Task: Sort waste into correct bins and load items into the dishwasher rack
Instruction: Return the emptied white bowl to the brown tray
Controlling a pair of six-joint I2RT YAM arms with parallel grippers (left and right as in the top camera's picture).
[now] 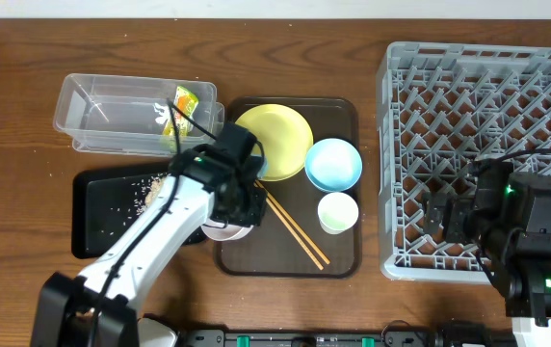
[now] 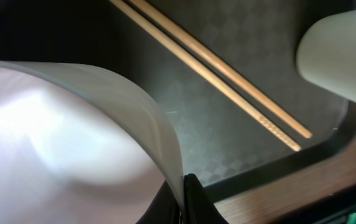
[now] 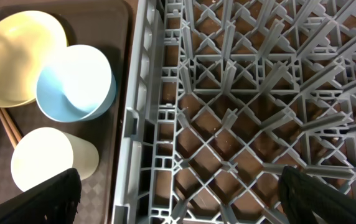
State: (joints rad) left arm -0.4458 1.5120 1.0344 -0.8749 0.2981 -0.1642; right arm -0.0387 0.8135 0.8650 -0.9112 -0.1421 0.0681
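Presently, item by item. Left end effector (image 1: 231, 216): mine, closed on the rim of the white bowl (image 2: 53, 137), whose thin wall runs down between my dark fingers (image 2: 195, 202); whether the bowl rests on the tray or hangs clear of it I cannot tell. White bowl, location: near left corner of the brown serving tray (image 1: 256, 258), mostly hidden beneath my wrist in the overhead view. Chopsticks (image 2: 228, 74): wooden pair, side by side, lying aslant on the serving tray just right of the white bowl and apart from it. Cup (image 1: 338, 212): pale, upright, on the right side of the serving tray, beyond the chopsticks. Blue bowl (image 1: 333, 164): just behind the cup, its rim overlapping the edge of the yellow plate (image 1: 280, 135), which takes up the far left of the serving tray. Clear tub (image 1: 88, 114): on the table (image 1: 25, 193), left of the serving tray, with the green-and-yellow wrapper (image 1: 187, 100) at its right end. Black tray (image 1: 92, 231): just in front of the tub, rice (image 1: 126, 193) scattered over it and thicker towards its far right corner. Rack (image 1: 487, 106): grey, pegged, at the right of the table. Right end effector (image 3: 181, 190): mine, spread wide open above the near left part of the rack, holding nothing.
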